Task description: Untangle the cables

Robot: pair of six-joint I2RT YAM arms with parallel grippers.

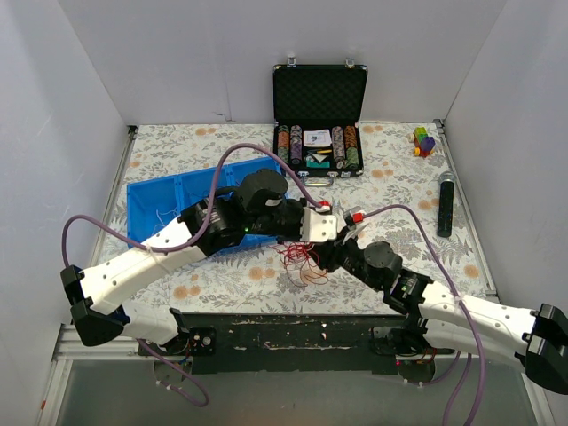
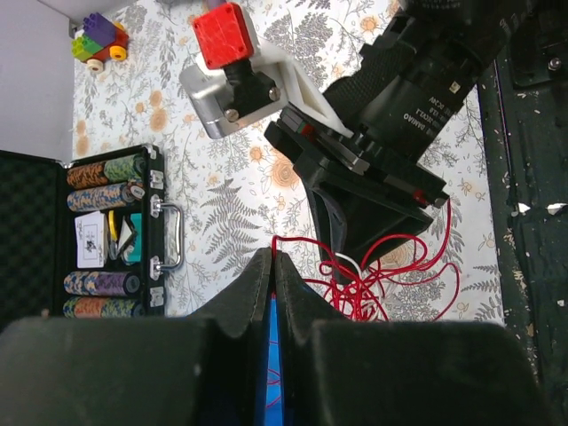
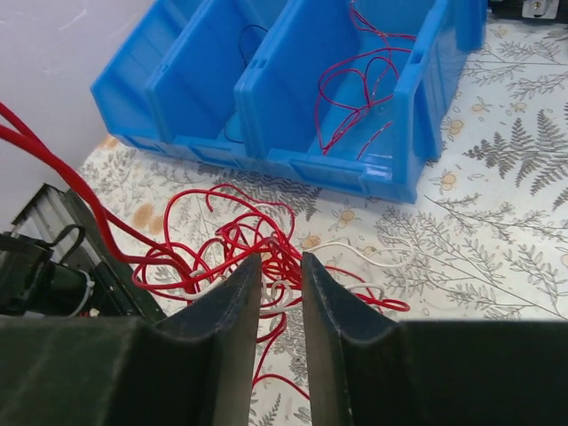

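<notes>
Pinching a red cable (image 3: 40, 153) taut, left end effector (image 2: 273, 256) is anchoring it while right end effector (image 3: 280, 262), jaws apart, is straddling the tangle (image 3: 240, 235).

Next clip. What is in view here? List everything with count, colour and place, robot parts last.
cables: one tangle, mostly red, some white, hanging in the air between the grippers; more strands in the bin
bin: one, blue, compartmented, left side
poker chip case: one, black, open, far centre
toy blocks: one small pile, multicoloured, far right
cylinder: one, black, right side
table: one, floral cloth
left gripper: black, shut on red cables
right gripper: black, jaws apart, astride the tangle
</notes>
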